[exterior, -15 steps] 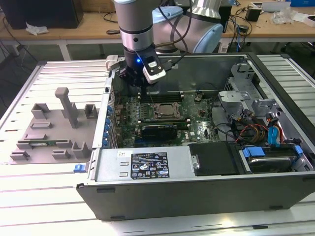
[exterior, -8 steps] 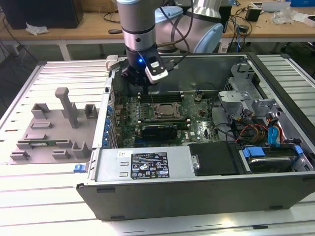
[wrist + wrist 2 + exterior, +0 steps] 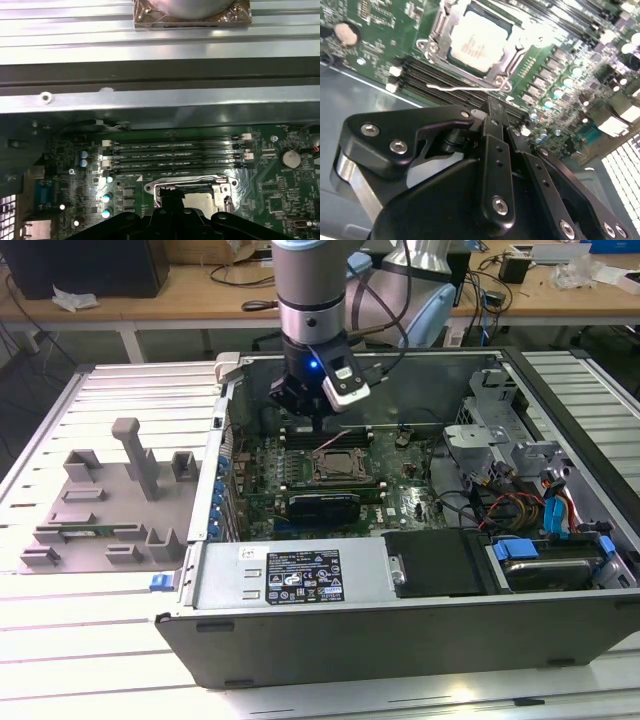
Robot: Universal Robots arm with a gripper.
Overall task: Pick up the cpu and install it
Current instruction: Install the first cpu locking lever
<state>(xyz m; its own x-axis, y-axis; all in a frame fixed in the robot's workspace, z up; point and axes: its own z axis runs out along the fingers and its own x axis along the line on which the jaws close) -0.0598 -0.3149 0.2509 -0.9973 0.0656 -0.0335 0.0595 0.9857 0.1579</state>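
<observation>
The end effector (image 3: 305, 410) hangs inside the open computer case (image 3: 400, 640), above the motherboard (image 3: 400, 490) and just behind the processor socket (image 3: 340, 466) as the exterior view shows it. In the second wrist view its black fingers (image 3: 495, 130) look pressed together at the tips, with nothing pinched between them.

The cpu (image 3: 477, 40) lies flat in the socket, its pale silver top facing up and the metal frame around it. In the first wrist view part of that silver top (image 3: 202, 202) shows beside the dark tip of the end effector (image 3: 172, 200), which hangs over the socket's edge without clearly touching the chip. A thin wire lever (image 3: 465, 89) runs along the socket's side, next to the row of black memory slots (image 3: 175, 152). A round coin battery (image 3: 290, 159) sits on the board near the slots' end.

On the exterior view's left, the grey plastic fixture tray (image 3: 100, 510) rests on the slatted metal desk (image 3: 120, 380), well apart from the arm. A labelled power supply (image 3: 300, 575) fills the case's near edge.
</observation>
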